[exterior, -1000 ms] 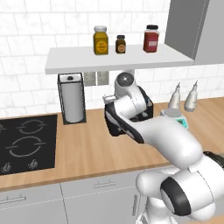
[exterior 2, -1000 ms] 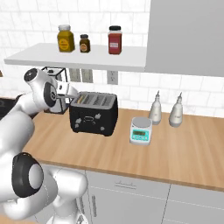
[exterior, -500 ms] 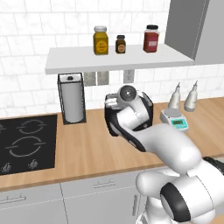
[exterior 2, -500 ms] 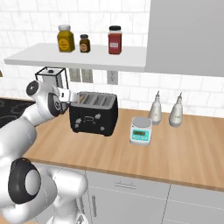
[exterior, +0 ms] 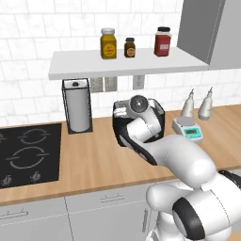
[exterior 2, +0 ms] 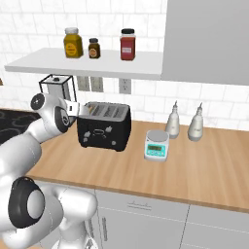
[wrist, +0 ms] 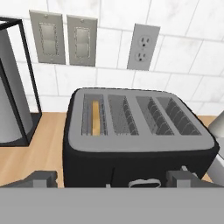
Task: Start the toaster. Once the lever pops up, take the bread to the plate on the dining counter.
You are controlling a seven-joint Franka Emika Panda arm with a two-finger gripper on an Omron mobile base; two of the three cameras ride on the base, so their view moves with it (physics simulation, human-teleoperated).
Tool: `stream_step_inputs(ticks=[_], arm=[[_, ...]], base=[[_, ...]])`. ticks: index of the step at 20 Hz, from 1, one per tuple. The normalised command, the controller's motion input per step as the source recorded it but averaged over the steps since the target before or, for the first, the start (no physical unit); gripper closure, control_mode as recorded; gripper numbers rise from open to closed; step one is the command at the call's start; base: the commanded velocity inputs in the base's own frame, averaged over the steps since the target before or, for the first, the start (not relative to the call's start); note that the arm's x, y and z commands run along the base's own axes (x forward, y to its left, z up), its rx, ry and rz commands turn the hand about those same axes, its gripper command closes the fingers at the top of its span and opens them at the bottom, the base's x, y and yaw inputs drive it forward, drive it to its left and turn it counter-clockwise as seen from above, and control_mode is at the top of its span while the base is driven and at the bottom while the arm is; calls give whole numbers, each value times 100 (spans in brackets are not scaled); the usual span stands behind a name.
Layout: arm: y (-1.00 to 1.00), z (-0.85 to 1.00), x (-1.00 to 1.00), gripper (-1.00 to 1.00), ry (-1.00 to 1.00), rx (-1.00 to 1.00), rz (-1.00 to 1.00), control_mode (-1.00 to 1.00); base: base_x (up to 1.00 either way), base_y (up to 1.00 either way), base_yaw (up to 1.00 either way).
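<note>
The black toaster (exterior 2: 104, 128) stands on the wall counter under the shelf. From above, the hand view shows the toaster (wrist: 140, 142) with several slots, and the tan bread (wrist: 95, 117) sits low in the leftmost one. My gripper (wrist: 113, 180) hovers just in front of and slightly above the toaster's front face, open, its two dark fingertips (wrist: 43, 177) spread wider than the toaster's middle with nothing between them. A pale lever handle (wrist: 140, 183) shows low on that front. In the left base view my arm covers most of the toaster (exterior: 158, 116). The plate and dining counter are out of view.
A paper towel roll in a wire frame (exterior: 77, 106) stands left of the toaster. A small scale (exterior 2: 156, 145) and two bottles (exterior 2: 173, 125) are to its right. The black cooktop (exterior: 26, 155) lies far left. A shelf with jars (exterior: 127, 62) hangs above.
My wrist has turned and settled toward the toaster's front, dropping a little. The jaws have stayed wide open. The toaster and bread have not moved.
</note>
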Motion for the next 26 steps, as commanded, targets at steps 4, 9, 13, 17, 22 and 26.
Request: stream_step_inputs(ticks=[4, 9, 13, 17, 22, 26], arm=[[0, 0, 0, -100, 0, 0, 0, -100], [0, 0, 0, -100, 0, 0, 0, -100], [0, 0, 0, -100, 0, 0, 0, -100], [0, 0, 0, -100, 0, 0, 0, -100], [0, 0, 0, -100, 0, 0, 0, -100], [0, 0, 0, -100, 0, 0, 0, -100]], base=[[0, 0, 0], [0, 0, 0], [0, 0, 0], [0, 0, 0], [0, 0, 0], [0, 0, 0]])
